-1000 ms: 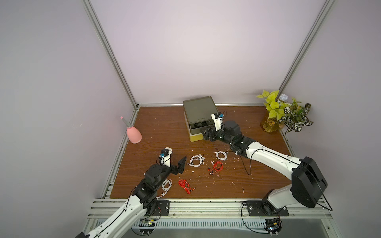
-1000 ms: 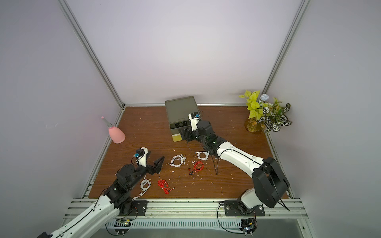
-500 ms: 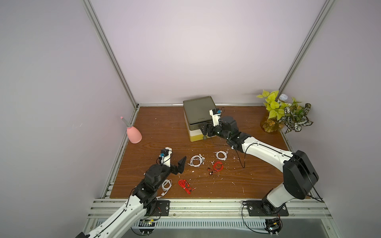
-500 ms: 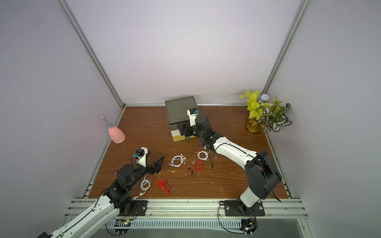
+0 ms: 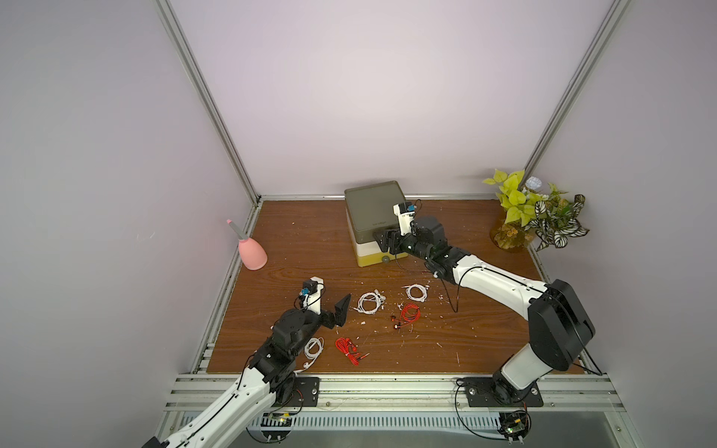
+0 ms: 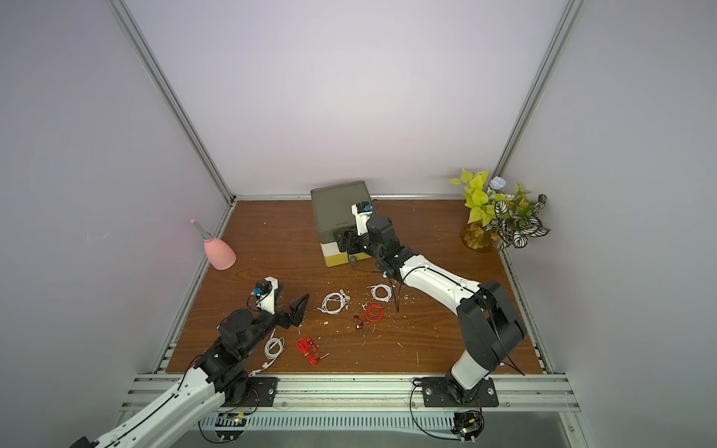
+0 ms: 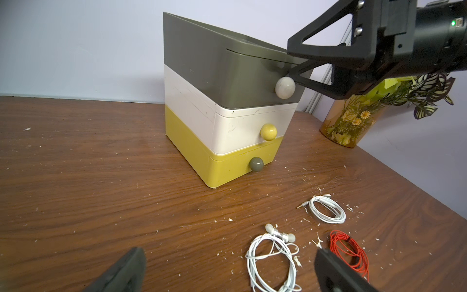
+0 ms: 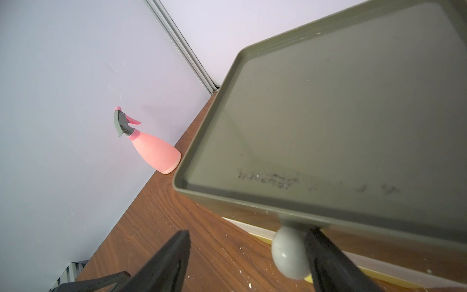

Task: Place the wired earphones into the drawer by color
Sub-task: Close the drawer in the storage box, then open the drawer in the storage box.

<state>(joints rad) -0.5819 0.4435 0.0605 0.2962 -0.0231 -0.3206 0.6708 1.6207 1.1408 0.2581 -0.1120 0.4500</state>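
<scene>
Top tier of the drawer [image 5: 372, 209] was pulled out a second ago with dark contents showing. Now it's pushed flush, and the right gripper [image 5: 384, 242] has followed it in to the front face. Its jaws are apart, not clamped. The white knob [image 7: 285, 87] sits right against one finger, and I can't tell if there's real contact or just closeness. My read is that the black set is done and shut away, leaving white and red. No black earphones show on the table [image 5: 295, 240], and what's inside the olive tier [image 7: 214, 63] is hidden now. The cream tier [image 7: 192, 106] and yellow tier [image 7: 187, 141] are both closed and nothing shows whether they hold anything. Five bundles are out on the wood: white earphones [image 5: 370, 302] just ahead of the left gripper [image 7: 231, 255], a second white coil [image 5: 416, 293] nearer the drawer, a red coil [image 5: 409, 313] between and below them, another red bundle [image 5: 347, 349] toward the front edge, and a third white bundle [image 5: 313, 347] partly tucked under the left arm. The left gripper hasn't moved. It hangs wide apart, holding nothing. Only one of its fingers is clear in both top views, the other is behind the wrist camera. The right wrist view cuts off the drawer's lower tiers. The pink spray bottle [image 5: 252, 252] and plant [image 5: 535, 209] are off to the sides and play no part.
</scene>
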